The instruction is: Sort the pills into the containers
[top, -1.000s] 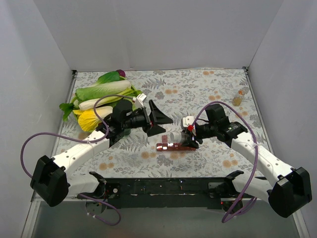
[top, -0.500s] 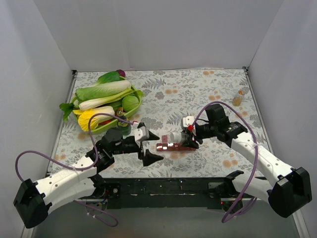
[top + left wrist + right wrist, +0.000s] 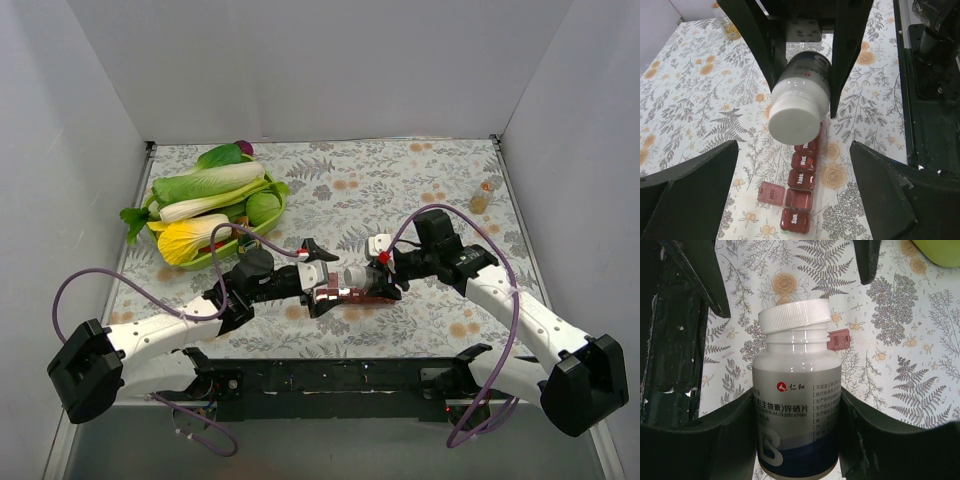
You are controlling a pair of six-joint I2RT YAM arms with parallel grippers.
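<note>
Containers strip point(image 3: 348, 297), long axis left-right

Left fingers point(image 3: 690, 190) spread wide, right fingers point(image 3: 690, 450) clamped around white-capped bottle point(image 3: 797, 405).

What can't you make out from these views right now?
- Strip, far compartments: left wrist view, hidden under the bottle.
- Bottle's contents: every view, frosted wall and cap on.
- Bottle's base: right wrist view, cut off by the bottom edge.
- Strip's day labels: top view, too small.
</note>
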